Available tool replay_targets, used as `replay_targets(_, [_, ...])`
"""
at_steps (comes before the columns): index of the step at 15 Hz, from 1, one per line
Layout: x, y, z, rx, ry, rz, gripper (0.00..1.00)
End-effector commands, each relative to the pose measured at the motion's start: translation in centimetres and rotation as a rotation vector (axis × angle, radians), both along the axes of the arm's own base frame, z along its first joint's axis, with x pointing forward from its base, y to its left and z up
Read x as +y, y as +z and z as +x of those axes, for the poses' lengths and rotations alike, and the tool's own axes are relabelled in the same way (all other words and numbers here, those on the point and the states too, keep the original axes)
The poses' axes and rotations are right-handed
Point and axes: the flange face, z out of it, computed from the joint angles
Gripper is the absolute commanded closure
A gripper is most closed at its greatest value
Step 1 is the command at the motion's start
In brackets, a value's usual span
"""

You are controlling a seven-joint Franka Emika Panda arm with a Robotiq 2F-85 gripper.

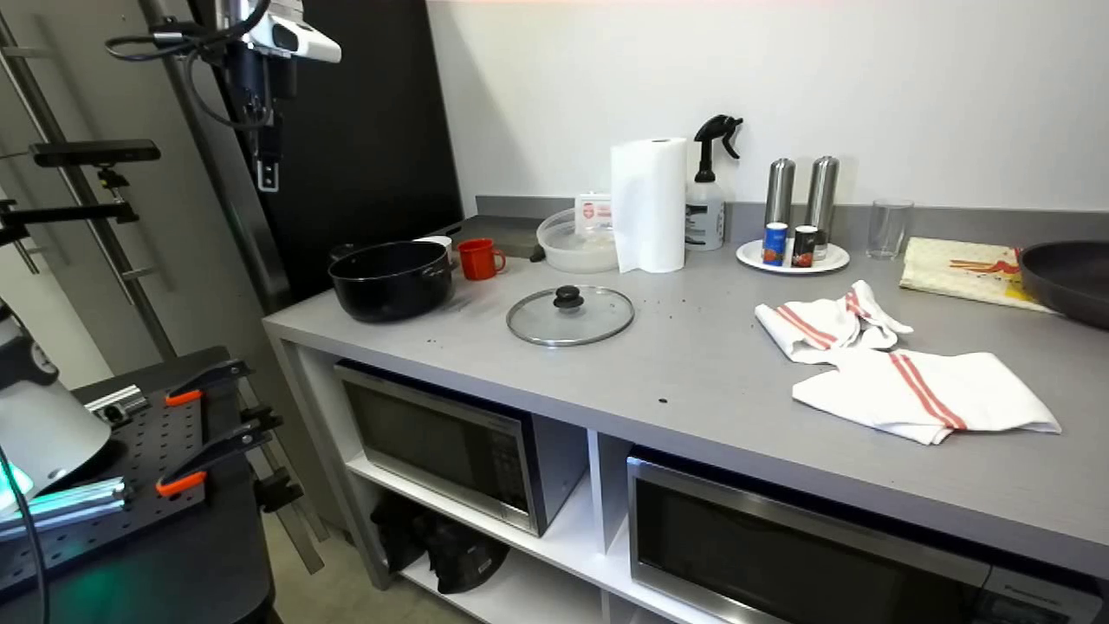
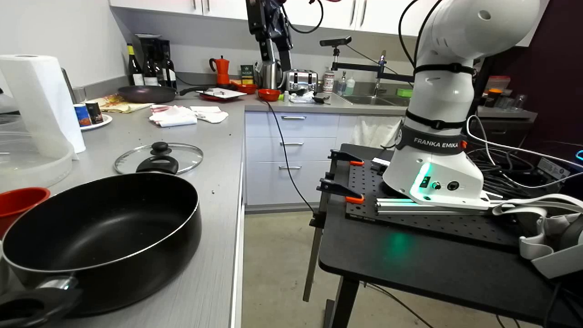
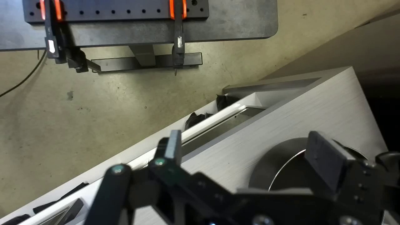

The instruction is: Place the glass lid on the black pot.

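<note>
- We have the gripper (image 2: 276, 61) hanging high, well above the counter (image 1: 728, 347).
- Its fingers (image 3: 323, 162) stand spread wide in the wrist view, and we see nothing between them: empty-handed.
- And there's our lid (image 1: 570, 322), lying flat on the counter, knob (image 1: 567, 296) up, near the pot (image 1: 392, 284) but not touching it.
- Here's the crux: in an exterior view the lid lies below the fingers and off to the right of them, with the pot partway between.
- Wrist view: the pot peeks out behind one of the fingers, the lid we can't make out, so we judge the pot nearer.
- So we'd call sideways past the pot, then down; the lid is round, no long axis to match, and the knob looks the part to straddle.
</note>
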Motion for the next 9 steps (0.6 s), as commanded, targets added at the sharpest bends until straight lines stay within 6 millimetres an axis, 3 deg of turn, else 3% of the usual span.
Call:
replay_targets(1, [-0.3,0.1,0.4,-0.005,-0.001,-0.010,0.00])
replay_targets(5, [-2.4,-0.7,3.4,0.003,-0.007,-0.010,0.00])
replay_targets(9, [-4.3,-2.1,7.8,-0.012,-0.013,-0.029,0.00])
